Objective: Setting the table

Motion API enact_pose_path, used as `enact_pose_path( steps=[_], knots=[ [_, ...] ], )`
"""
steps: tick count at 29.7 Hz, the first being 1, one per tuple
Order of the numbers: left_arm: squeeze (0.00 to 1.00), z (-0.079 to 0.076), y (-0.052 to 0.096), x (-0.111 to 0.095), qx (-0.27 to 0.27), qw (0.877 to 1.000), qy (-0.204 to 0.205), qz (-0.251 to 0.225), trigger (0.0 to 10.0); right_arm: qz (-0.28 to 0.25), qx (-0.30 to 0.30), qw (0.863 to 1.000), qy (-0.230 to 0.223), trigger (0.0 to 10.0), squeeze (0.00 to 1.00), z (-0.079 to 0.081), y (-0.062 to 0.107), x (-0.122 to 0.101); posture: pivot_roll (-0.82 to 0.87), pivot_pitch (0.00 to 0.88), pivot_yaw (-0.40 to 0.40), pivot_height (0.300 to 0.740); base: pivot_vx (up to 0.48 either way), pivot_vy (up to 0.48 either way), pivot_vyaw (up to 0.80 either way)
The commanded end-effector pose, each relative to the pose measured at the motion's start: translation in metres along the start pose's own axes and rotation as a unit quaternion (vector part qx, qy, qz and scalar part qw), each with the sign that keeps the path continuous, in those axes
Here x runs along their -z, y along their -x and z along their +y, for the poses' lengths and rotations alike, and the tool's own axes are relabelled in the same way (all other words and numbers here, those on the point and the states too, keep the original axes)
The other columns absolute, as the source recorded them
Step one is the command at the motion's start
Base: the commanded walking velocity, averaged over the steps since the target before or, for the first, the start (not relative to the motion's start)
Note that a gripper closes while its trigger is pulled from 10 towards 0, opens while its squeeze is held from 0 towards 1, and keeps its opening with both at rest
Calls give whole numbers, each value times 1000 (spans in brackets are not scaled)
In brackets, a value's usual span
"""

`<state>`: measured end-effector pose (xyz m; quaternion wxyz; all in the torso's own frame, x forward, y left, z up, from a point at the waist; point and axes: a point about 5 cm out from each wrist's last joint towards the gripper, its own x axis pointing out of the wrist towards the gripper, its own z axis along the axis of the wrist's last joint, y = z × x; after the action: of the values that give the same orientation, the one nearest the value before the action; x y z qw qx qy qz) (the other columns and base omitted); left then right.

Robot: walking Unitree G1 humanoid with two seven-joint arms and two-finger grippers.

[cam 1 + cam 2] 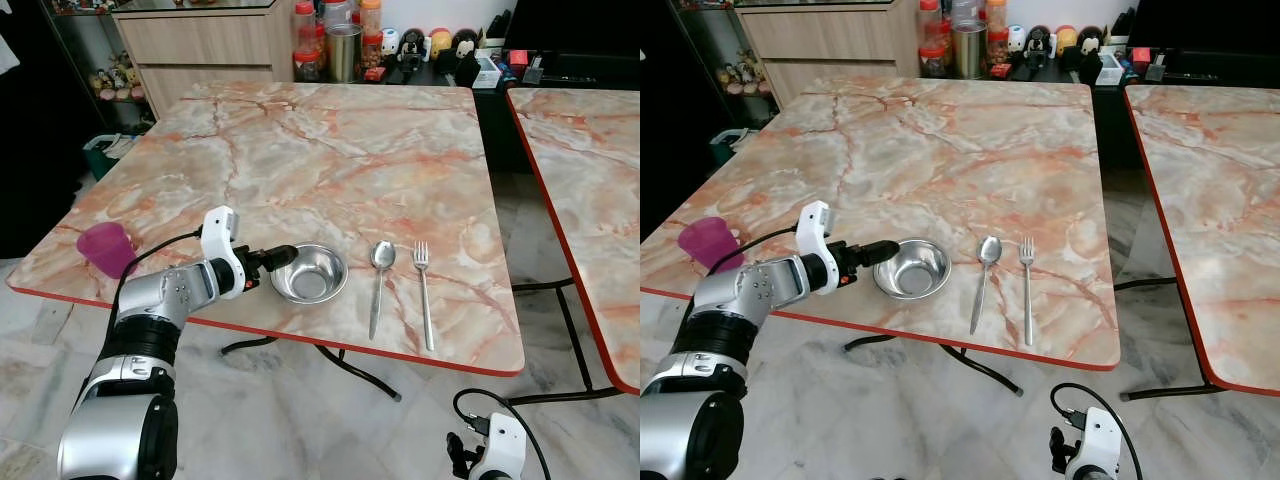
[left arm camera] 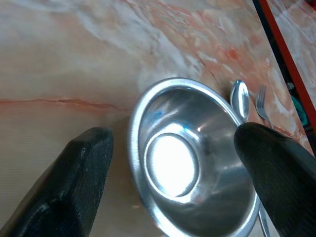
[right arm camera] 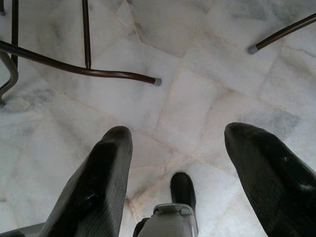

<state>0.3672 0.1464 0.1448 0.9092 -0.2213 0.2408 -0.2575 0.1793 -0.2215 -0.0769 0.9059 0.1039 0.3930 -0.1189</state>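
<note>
**Bowl placement in hand**

Left gripper (image 2: 173, 173) sits spread at the steel bowl (image 1: 309, 273), near the table (image 1: 330, 150) front edge beside spoon (image 1: 379, 270) and fork (image 1: 424, 290). Right gripper (image 3: 197, 173) hangs parted, idle. Judged next: grip the steel bowl.

Bowl (image 1: 310, 273) left of spoon (image 1: 379, 280) (fork (image 1: 424, 292) rightmost).

The translucent purple plastic cup (image 1: 106, 247) is partly hidden behind the silver left arm. The second orange-veined marble bench (image 1: 585, 190) with its red edge is cut off by the picture's edge. In the left wrist view, the shiny round steel bowl (image 2: 190, 163) runs past the edge, and one black finger (image 2: 276, 173) covers its rim. The jars and figurines (image 1: 400, 40) on the far counter are too small to identify.
</note>
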Motion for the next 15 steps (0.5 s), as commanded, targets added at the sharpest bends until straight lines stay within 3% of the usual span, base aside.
enact_pose_path(
  steps=[1,15],
  knots=[
    [0,2,0,5,-5,1000,0,11,10000,-3,2,1000,-4,10000,0,0,0,0,73,45,63,736,0,0,0],
    [0,11,3,5,-34,999,9,0,10000,-4,1,1000,-4,10000,0,-1,0,0,75,45,64,736,0,0,0]
  ],
)
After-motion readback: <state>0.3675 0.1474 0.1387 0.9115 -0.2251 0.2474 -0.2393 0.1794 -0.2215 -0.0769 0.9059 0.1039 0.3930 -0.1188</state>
